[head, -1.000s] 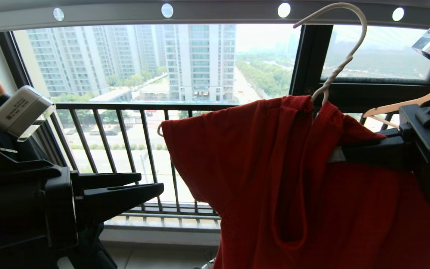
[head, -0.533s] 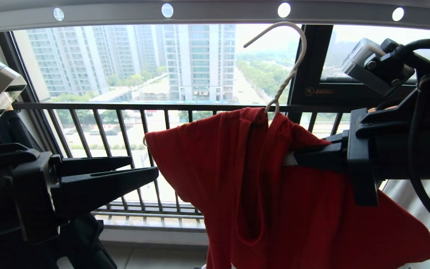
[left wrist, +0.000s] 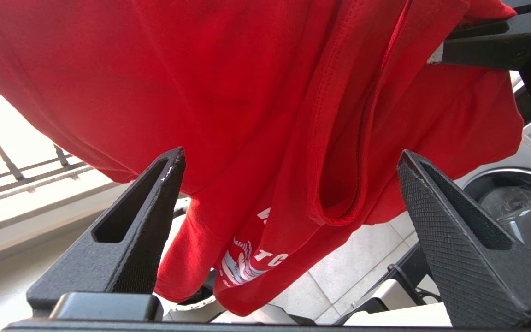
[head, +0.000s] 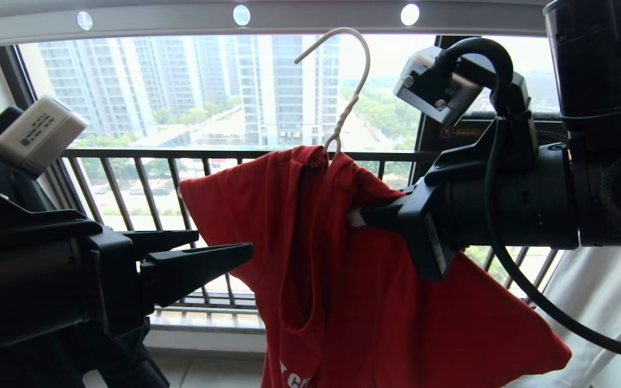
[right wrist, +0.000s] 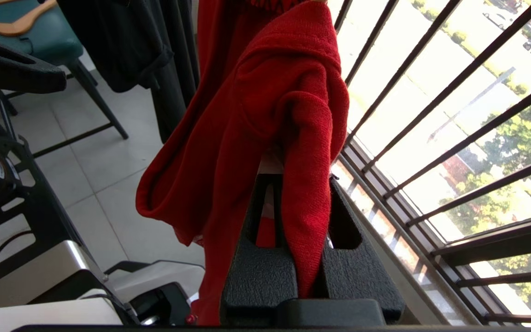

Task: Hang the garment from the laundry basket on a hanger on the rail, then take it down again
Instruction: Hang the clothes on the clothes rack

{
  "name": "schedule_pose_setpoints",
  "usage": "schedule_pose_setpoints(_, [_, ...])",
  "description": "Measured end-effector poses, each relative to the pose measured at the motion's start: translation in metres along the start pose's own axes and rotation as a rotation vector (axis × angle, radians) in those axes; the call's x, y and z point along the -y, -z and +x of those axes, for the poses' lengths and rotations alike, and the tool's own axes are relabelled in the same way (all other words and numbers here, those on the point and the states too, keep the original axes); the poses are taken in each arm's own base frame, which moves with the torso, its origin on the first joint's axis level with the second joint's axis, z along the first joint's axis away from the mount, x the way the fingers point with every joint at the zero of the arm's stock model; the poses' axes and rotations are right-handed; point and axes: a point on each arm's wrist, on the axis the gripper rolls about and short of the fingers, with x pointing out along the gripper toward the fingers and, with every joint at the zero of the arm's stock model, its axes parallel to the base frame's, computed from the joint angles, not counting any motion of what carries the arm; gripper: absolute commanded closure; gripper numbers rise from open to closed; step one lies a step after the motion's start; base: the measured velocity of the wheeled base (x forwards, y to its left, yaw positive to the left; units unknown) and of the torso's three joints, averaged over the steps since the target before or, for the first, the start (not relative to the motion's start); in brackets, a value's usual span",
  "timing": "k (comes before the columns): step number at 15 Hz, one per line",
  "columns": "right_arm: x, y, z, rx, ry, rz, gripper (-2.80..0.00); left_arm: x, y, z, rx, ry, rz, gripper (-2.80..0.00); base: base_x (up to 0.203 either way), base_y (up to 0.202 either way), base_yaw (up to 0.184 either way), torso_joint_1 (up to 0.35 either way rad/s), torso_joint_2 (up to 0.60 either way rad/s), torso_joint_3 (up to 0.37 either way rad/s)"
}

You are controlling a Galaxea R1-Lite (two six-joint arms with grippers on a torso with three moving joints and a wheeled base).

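Observation:
The red garment [head: 343, 302] hangs on the cream wire hanger [head: 351, 64], whose hook is free in the air just below the grey rail [head: 316, 19]. My right gripper [head: 361, 215] comes in from the right and is shut on the garment's shoulder fold [right wrist: 265, 101], with cloth pinched between the fingers of the right gripper [right wrist: 300, 180]. My left gripper [head: 224, 245] stands open to the left of the garment, touching nothing. Seen from the left wrist, the garment [left wrist: 228, 92] drapes beyond the spread left gripper [left wrist: 291, 154]. I cannot make out the laundry basket.
The dark barred window railing [head: 181, 153] runs close behind the garment. White cloth [head: 612, 302] hangs at the lower right. A black garment [right wrist: 127, 41] and a teal chair with a wooden hanger [right wrist: 16, 25] stand on the left. A washing machine [left wrist: 510, 193] is below.
My right gripper has carried the hanger and garment leftward; the hook has stayed at about the same height. The left gripper's fingers have spread a little wider.

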Motion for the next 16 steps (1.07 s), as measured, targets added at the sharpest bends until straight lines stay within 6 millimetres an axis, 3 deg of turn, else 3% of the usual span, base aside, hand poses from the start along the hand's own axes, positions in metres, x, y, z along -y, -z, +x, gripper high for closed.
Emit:
schedule_pose_setpoints(6, [-0.019,-0.008,0.019,-0.004,-0.011,0.003,0.00,-0.004,0.003,0.013,0.000,-0.143,0.072,-2.80,0.000,0.000,0.000,0.000,0.00,0.000])
schedule_pose_setpoints(16, [-0.036,-0.007,0.023,-0.012,-0.043,-0.020,0.00,-0.005,0.006,0.017,-0.016,-0.162,0.086,-2.80,0.000,0.000,0.000,0.000,0.00,0.000])
